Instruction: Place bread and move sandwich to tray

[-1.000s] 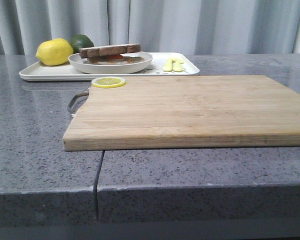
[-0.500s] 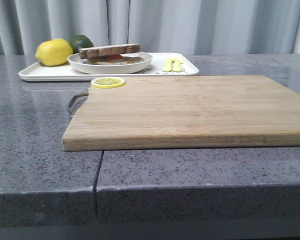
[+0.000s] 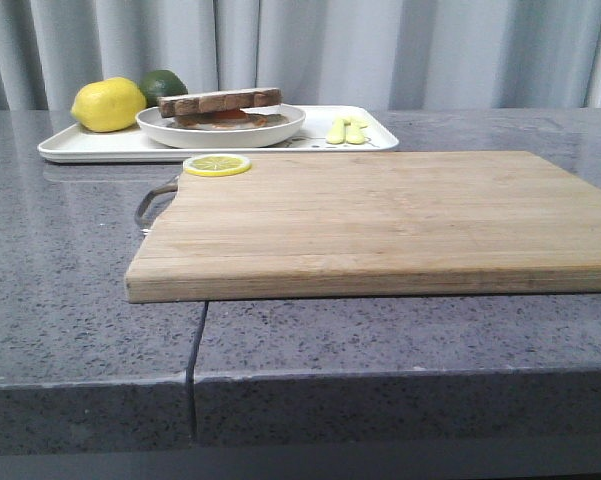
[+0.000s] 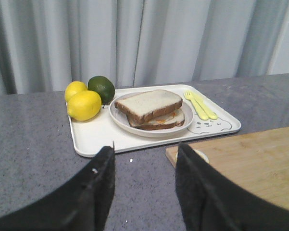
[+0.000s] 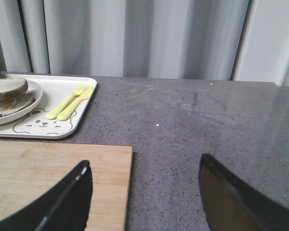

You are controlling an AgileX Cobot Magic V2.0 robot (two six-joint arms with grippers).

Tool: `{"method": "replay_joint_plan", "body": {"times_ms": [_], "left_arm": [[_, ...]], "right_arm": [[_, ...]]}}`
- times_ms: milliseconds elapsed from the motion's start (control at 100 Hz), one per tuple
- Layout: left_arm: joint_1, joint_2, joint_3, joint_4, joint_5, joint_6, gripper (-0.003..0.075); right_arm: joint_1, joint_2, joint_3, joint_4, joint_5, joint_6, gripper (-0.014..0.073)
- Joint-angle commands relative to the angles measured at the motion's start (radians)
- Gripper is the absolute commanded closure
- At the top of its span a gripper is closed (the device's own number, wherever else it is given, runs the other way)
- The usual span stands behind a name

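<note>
The sandwich, brown-crusted bread slices with a red-orange filling between them, lies on a round white plate on the white tray at the back left. In the left wrist view the sandwich has a pale slice on top, and the tray lies just beyond my open, empty left gripper. No lone bread slice shows apart from the stack. My right gripper is open and empty over the cutting board's right edge, with the tray and sandwich just beyond the board to the left. Neither gripper shows in the front view.
A wooden cutting board fills the middle of the grey counter, with a lemon slice on its back left corner. On the tray are a lemon, a lime and a yellow fork and knife. Curtains hang behind.
</note>
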Motion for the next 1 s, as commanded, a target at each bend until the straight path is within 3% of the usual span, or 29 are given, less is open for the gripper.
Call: {"method": "replay_joint_plan", "body": {"times_ms": [0, 100, 210, 300, 440, 470, 990], "left_arm": [[-0.007, -0.026, 0.041, -0.004, -0.140, -0.001, 0.0439], [-0.007, -0.026, 0.092, -0.004, -0.170, -0.001, 0.0439], [-0.007, -0.026, 0.109, -0.004, -0.179, -0.001, 0.0461], [-0.007, -0.026, 0.109, -0.004, -0.187, -0.001, 0.0533], [-0.007, -0.026, 0.109, -0.004, -0.224, -0.001, 0.0710], [-0.007, -0.026, 0.109, -0.004, -0.234, -0.001, 0.0738], [-0.007, -0.026, 0.109, -0.004, -0.243, -0.001, 0.0740]], "right_arm": [[-0.005, 0.000, -0.029, 0.003, -0.056, -0.003, 0.0116], [-0.005, 0.000, -0.029, 0.003, -0.056, -0.003, 0.0148], [-0.005, 0.000, -0.029, 0.003, -0.056, -0.003, 0.0280], [-0.005, 0.000, -0.029, 0.003, -0.056, -0.003, 0.0437], [-0.005, 0.000, -0.029, 0.003, -0.056, -0.003, 0.0669], [-0.005, 0.000, -0.029, 0.003, -0.056, -0.003, 0.0658], [-0.005, 0.000, -0.029, 0.003, -0.054, -0.003, 0.0661]]}}
